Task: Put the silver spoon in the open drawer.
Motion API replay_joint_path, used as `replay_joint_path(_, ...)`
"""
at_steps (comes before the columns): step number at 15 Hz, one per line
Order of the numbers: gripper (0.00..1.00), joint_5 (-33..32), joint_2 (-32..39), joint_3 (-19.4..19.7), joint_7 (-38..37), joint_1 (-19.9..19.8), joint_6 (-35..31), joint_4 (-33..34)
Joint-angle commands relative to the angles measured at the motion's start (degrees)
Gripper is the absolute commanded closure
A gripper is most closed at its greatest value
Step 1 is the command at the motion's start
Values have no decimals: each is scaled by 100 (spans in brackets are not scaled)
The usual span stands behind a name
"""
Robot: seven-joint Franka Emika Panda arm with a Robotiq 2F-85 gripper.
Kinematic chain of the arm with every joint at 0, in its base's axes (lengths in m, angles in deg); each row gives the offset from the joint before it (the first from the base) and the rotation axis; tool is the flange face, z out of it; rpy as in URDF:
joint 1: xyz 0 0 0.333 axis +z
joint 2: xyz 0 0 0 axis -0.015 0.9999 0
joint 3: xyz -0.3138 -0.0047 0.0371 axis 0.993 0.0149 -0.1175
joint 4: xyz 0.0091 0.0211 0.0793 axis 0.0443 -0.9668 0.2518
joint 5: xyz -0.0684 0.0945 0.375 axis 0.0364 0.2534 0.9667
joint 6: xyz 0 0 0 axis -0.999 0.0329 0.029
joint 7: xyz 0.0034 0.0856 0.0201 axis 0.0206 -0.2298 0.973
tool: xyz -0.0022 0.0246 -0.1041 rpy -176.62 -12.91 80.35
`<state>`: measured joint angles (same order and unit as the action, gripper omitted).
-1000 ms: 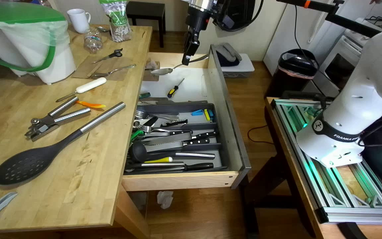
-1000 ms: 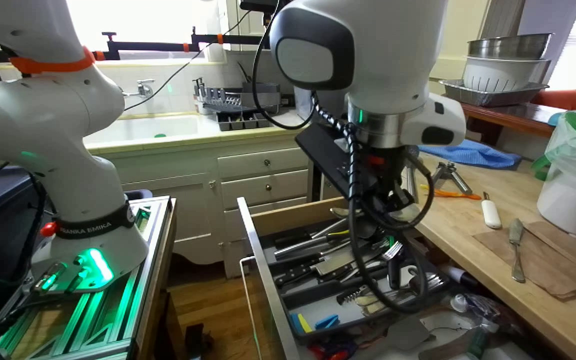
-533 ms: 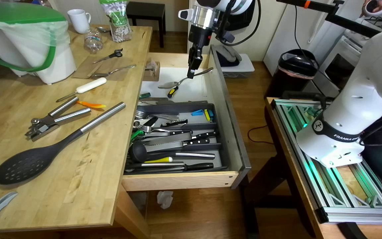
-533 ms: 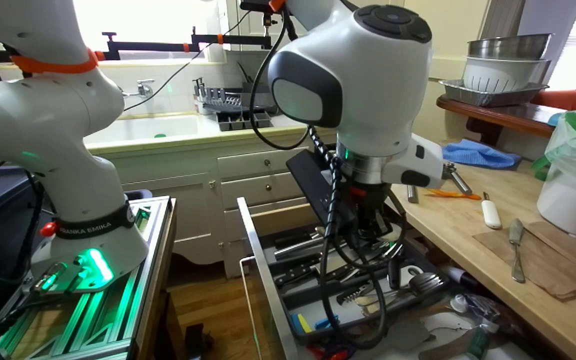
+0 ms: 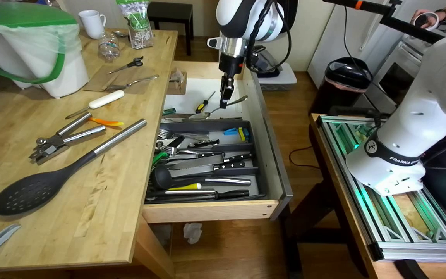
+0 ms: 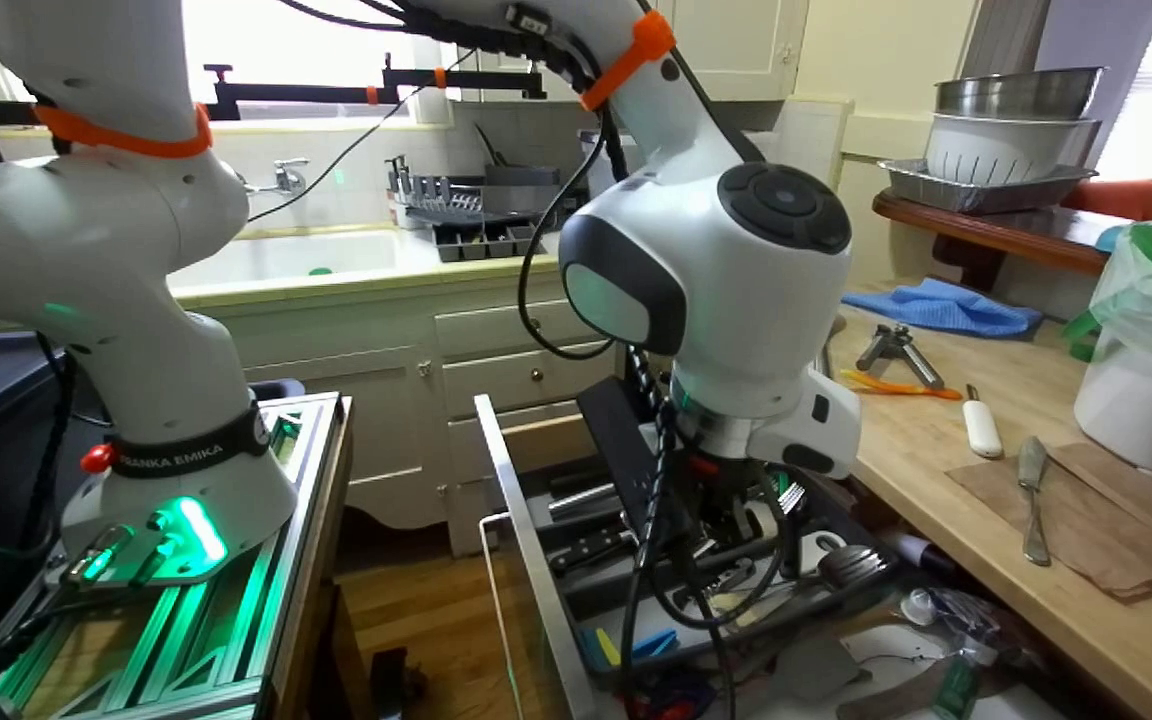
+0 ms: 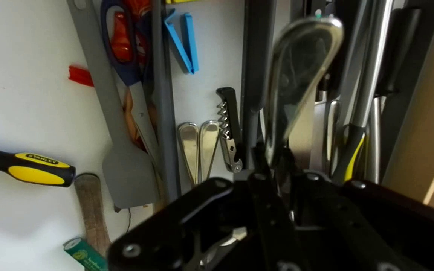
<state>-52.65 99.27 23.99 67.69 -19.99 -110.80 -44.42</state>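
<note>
The silver spoon [image 5: 237,100] is held tilted over the open drawer [image 5: 211,211], at the tray's far edge in that exterior view. My gripper [image 5: 223,105] is shut on its handle. In the wrist view, the broad handle end [image 7: 303,71] sticks out past the fingertips [image 7: 277,160], above the dark divided tray [image 7: 252,56]. The spoon's bowl is hidden there behind the fingers. In an exterior view the drawer [image 6: 528,540] lies under my gripper [image 6: 736,520], which cables partly cover. I cannot tell whether the spoon touches anything below.
A yellow-black screwdriver [image 5: 203,106] lies on the drawer floor; the tray holds knives, forks and a corkscrew [image 7: 230,128]. The wooden table [image 5: 103,224] beside the drawer bears a black slotted spoon [image 5: 33,192], a lidded bin [image 5: 64,73] and scissors [image 5: 130,64].
My gripper has come down with the spoon and moved from the drawer's far end toward the tray. A hand holding a white round thing has come into view at the upper right.
</note>
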Motion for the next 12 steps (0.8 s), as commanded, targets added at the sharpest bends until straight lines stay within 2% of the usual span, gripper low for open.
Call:
replay_joint_path(1,97,130,519,-171,217,-150,-565,277)
replay_joint_path(6,97,467,1096,-724,539,-451,-1534,815)
replay_joint_path(9,97,622,1447,-1168,695,-681,-1784,1247)
replay_joint_path(10,88,280,1120,-971,363,-560,-1654,882)
replay_joint_path(12,88,333,1300,-1122,409,-621,-1700,1095)
